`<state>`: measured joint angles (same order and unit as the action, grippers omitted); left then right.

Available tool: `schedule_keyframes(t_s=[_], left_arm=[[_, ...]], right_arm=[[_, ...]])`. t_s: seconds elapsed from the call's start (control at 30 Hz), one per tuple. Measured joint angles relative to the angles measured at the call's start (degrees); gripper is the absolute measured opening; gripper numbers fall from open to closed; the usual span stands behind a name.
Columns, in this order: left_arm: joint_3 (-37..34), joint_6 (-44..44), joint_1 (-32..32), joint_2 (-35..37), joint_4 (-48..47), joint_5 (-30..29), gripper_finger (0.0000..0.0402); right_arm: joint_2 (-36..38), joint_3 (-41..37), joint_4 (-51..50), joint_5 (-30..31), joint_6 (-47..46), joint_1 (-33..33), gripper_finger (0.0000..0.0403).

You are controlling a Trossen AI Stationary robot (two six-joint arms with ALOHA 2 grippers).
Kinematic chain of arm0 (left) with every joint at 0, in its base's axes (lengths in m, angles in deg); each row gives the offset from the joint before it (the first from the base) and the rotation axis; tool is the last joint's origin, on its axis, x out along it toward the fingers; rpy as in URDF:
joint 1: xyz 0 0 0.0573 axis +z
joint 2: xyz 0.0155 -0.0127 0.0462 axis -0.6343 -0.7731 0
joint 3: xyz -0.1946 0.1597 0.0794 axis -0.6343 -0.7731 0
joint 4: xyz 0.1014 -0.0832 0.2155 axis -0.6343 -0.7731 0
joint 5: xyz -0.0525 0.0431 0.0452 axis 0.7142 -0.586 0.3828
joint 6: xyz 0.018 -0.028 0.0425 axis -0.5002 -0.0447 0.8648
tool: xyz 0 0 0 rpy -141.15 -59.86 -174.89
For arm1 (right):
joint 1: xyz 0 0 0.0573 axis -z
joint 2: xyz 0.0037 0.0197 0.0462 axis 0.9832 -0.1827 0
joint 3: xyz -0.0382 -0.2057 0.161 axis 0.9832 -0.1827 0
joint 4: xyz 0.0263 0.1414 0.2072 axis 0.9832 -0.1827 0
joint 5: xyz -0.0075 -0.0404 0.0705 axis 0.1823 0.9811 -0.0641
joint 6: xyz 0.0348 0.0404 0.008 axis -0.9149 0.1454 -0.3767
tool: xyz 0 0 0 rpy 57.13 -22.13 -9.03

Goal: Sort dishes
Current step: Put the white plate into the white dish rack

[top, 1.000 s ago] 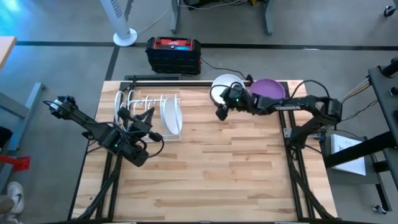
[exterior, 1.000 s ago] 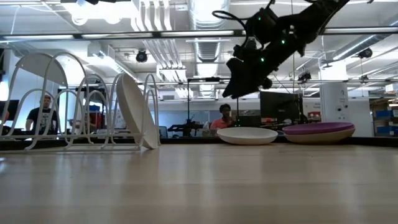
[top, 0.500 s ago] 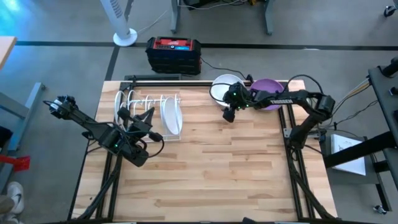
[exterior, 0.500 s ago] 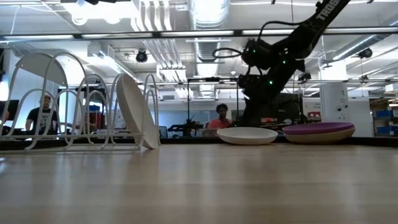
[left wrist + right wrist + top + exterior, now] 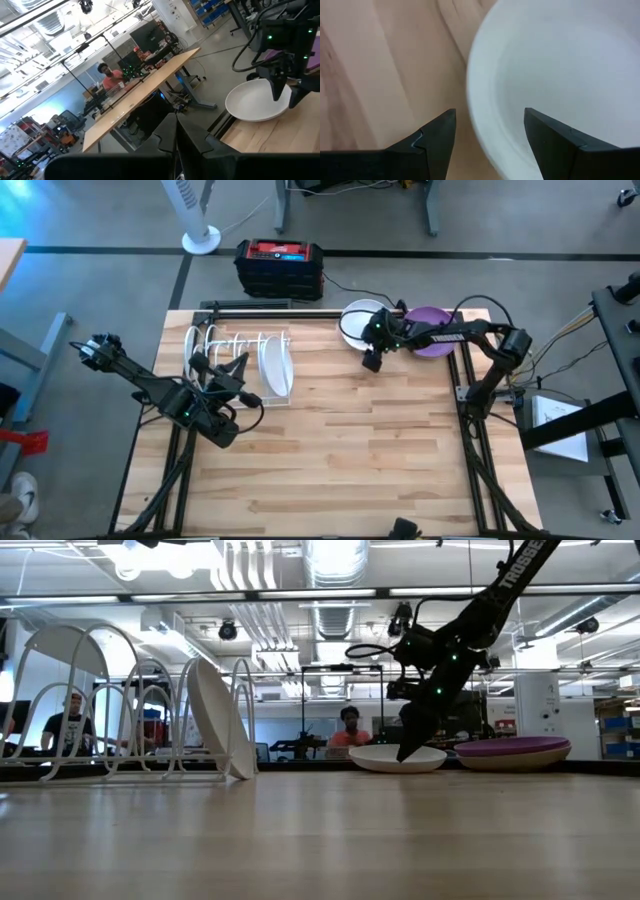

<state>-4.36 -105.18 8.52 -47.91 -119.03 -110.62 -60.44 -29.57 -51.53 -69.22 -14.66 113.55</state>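
White bowl: we find it at the table's far edge, toward 1 o'clock from the table's middle, resting flat with its hollow facing up; in the high view the right arm covers its right part.
Purple plate: lying flat at the bowl's 3 o'clock, just beside it; the arm crosses it, so we see only parts of it from above.
White plate: standing on edge and leaning in the dish rack, near the rack's right end, its faces turned left and right; another white plate stands at the rack's left end.
Right gripper: fingers apart, straddling the bowl's rim in its wrist view, one finger outside over the wood, one over the hollow; in the low view its tip points down at the bowl's near rim.
Left gripper: at the table's 9 o'clock, in front of the rack; its fingers meet in its wrist view.
Table: pale wooden planks.
Beyond: a person sits behind a desk, small and hard to make out.
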Motion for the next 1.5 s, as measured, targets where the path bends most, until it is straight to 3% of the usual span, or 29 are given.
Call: schedule_keyframes(t_s=[0.67, 0.87, 1.13, 1.5], left_arm=[[0.0, 0.0, 0.0, 0.0, 0.0, 0.0, 0.0], [0.0, 0.0, 0.0, 0.0, 0.0, 0.0, 0.0], [0.0, 0.0, 0.0, 0.0, 0.0, 0.0, 0.0], [0.0, 0.0, 0.0, 0.0, 0.0, 0.0, 0.0]], right_arm=[[-4.3, 0.1, 0.3, -0.2, 0.9, 0.5, 0.0168], [-4.4, 0.2, 0.4, -0.4, 1.0, 0.4, 0.0119], [-4.3, 0.2, 1.0, 0.8, 3.5, 0.4, 0.0014], [1.7, 0.0, 1.2, -0.6, 2.1, -0.1, 0.0001]])
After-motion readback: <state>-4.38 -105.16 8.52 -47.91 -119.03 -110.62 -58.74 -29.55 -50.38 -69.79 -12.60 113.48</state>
